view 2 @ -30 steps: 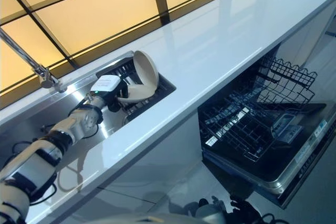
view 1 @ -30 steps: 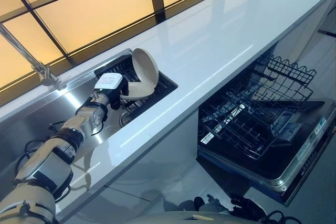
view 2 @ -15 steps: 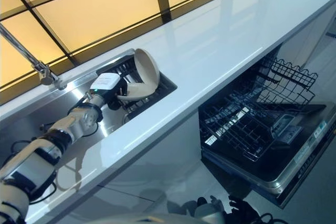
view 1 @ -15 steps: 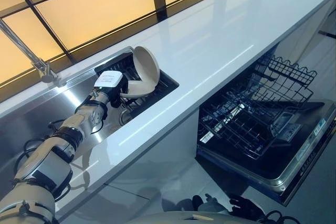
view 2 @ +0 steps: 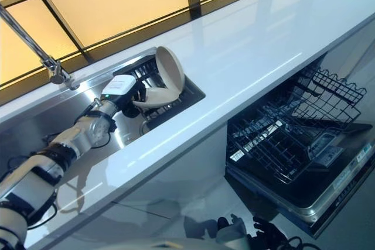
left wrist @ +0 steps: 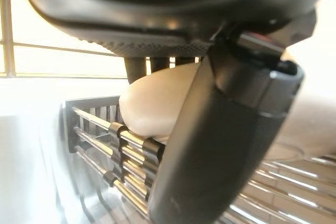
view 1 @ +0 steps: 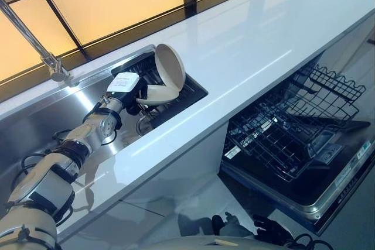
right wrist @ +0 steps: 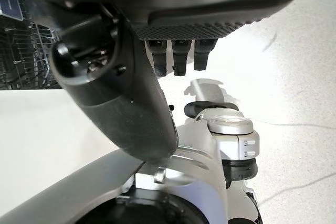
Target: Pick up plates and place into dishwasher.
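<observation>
Hidden and cut-off parts

The left hand (view 1: 136, 89) hides part of the plate (view 1: 157, 94). The dishwasher (view 1: 328, 188) runs off the edge. The tap's (view 1: 35, 40) top is cut off.

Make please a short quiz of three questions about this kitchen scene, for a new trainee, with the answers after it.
1. True or false: the dishwasher's lower rack already holds a plate.
2. Where does the beige plate stand? A) on the white countertop B) upright in the dark dish rack in the sink C) on the floor
3. Fill in: the left hand is at the lower beige dish, which lies in the ____.

Key
1. False: the pulled-out rack shows no plate.
2. B.
3. Dish rack. In the left wrist view the thumb lies against the pale dish, but the grip is not clear. The right hand hangs idle with its fingers relaxed.
</observation>
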### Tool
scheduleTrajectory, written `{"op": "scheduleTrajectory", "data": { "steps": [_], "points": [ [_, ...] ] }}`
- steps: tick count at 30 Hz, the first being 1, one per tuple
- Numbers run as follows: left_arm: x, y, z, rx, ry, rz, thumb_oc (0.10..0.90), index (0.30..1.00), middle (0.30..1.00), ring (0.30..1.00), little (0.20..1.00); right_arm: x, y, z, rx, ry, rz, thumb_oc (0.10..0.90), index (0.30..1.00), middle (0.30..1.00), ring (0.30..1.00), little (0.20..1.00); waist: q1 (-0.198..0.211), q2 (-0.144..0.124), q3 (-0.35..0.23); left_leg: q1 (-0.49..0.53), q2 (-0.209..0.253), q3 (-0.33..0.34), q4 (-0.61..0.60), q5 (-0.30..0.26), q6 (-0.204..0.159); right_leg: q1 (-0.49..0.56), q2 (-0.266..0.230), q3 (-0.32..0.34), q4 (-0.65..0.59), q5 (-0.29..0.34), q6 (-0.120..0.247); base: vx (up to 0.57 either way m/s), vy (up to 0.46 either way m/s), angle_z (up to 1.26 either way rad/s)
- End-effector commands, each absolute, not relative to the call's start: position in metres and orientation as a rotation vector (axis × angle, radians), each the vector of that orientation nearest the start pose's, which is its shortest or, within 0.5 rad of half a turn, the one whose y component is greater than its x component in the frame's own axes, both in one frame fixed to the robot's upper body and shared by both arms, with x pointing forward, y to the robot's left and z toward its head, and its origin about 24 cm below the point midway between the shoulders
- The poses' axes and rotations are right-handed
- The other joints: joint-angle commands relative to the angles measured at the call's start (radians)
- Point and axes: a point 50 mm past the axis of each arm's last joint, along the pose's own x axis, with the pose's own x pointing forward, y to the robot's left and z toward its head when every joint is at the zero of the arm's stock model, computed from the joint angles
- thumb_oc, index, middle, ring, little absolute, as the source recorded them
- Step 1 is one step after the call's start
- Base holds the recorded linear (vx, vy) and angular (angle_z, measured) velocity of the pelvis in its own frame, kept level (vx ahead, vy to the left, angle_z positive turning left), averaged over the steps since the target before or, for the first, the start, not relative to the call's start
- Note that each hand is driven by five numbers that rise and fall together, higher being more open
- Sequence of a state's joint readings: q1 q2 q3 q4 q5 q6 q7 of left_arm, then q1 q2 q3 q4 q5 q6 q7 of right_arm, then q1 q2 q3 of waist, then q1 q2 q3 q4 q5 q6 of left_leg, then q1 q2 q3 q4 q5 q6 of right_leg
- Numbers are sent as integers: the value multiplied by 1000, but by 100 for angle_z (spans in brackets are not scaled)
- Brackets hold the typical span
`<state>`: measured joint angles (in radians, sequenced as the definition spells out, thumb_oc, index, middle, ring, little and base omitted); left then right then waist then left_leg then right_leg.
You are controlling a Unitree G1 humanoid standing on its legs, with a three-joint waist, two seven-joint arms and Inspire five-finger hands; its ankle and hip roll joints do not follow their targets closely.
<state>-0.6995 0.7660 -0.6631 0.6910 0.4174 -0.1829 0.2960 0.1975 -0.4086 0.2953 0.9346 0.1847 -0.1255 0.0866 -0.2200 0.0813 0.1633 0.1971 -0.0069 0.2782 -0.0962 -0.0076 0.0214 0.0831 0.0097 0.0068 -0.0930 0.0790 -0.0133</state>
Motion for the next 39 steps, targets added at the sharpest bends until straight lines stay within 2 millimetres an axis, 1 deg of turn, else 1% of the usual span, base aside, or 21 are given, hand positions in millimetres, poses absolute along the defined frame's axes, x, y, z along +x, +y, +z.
{"op": "scheduleTrajectory", "data": {
  "steps": [1, 7, 14, 15, 16, 20, 22, 31, 32, 33, 34, 35, 39],
  "points": [
    [376, 234, 218, 1146, -509, 202, 100, 300, 300, 300, 200, 88, -229, -140, -227, 964, 150, 800, 900, 900, 900, 900, -30, 6, -99, -10, -22, 8, 9, -92, 22, 52, 13, -25, 6, -113, 72, -35, -25, 5],
    [375, 231, 225, 1158, -503, 173, 100, 300, 300, 300, 200, 90, -224, -141, -220, 966, 158, 800, 900, 900, 900, 900, -20, 6, -111, -8, -22, -2, 9, -92, 22, 59, 16, -34, 6, -118, 69, -11, -8, 3],
    [377, 234, 222, 1105, -435, 130, 100, 300, 300, 300, 200, 91, -220, -142, -211, 973, 154, 800, 900, 900, 900, 900, -12, 7, -115, -5, -22, -11, 9, -94, 22, 65, 16, -44, 6, -122, 66, 0, 0, 0],
    [378, 234, 221, 1085, -422, 120, 100, 300, 300, 300, 200, 91, -219, -143, -210, 974, 153, 800, 900, 900, 900, 900, -11, 7, -116, -5, -22, -12, 9, -93, 22, 65, 16, -44, 6, -122, 66, 0, 0, 0],
    [379, 236, 215, 990, -337, 74, 100, 300, 300, 300, 200, 90, -219, -144, -207, 979, 149, 800, 900, 900, 900, 900, -7, 8, -117, -6, -22, -14, 9, -94, 22, 65, 16, -48, 6, -123, 66, 0, 0, 0],
    [382, 235, 204, 1039, -279, 42, 100, 300, 300, 300, 200, 93, -218, -144, -208, 977, 148, 800, 900, 900, 900, 900, -5, 9, -117, -5, -23, -19, 9, -94, 23, 68, 17, -52, 6, -126, 63, 0, 0, 0],
    [383, 236, 205, 1082, -265, 25, 100, 300, 300, 300, 200, 95, -218, -143, -210, 977, 151, 800, 900, 900, 900, 900, -5, 8, -120, -5, -23, -19, 9, -94, 23, 68, 17, -53, 6, -125, 62, 0, 0, 0],
    [382, 236, 203, 1105, -255, 3, 100, 300, 300, 300, 200, 92, -219, -144, -204, 980, 135, 800, 900, 900, 900, 900, -2, 8, -121, -6, -24, -22, 9, -96, 23, 68, 17, -57, 6, -126, 62, 0, 0, 0],
    [383, 236, 202, 1107, -249, 0, 229, 411, 411, 411, 329, 92, -219, -144, -204, 980, 135, 800, 900, 900, 900, 900, -3, 8, -121, -6, -24, -21, 9, -96, 23, 67, 17, -57, 6, -126, 62, 0, 0, 0],
    [383, 236, 202, 1109, -248, 1, 309, 479, 479, 479, 409, 92, -219, -144, -205, 980, 136, 800, 900, 900, 900, 900, -3, 8, -121, -7, -24, -21, 9, -95, 23, 66, 17, -57, 6, -125, 63, 0, 0, 0],
    [383, 237, 201, 1112, -245, 1, 701, 815, 815, 815, 801, 91, -219, -144, -204, 979, 135, 800, 900, 900, 900, 900, -4, 8, -121, -8, -24, -21, 9, -95, 22, 65, 18, -56, 6, -124, 63, 0, 0, 0],
    [383, 237, 200, 1113, -241, 0, 800, 900, 900, 900, 900, 91, -219, -144, -204, 979, 134, 800, 900, 900, 900, 900, -4, 8, -121, -9, -24, -21, 9, -94, 22, 65, 18, -56, 6, -124, 63, 0, 0, 0],
    [383, 237, 198, 1114, -233, -4, 800, 900, 900, 900, 900, 92, -218, -144, -203, 979, 134, 800, 900, 900, 900, 900, -5, 8, -120, -10, -24, -19, 9, -93, 22, 64, 17, -57, 6, -124, 62, 0, 0, 0]
  ]
}}
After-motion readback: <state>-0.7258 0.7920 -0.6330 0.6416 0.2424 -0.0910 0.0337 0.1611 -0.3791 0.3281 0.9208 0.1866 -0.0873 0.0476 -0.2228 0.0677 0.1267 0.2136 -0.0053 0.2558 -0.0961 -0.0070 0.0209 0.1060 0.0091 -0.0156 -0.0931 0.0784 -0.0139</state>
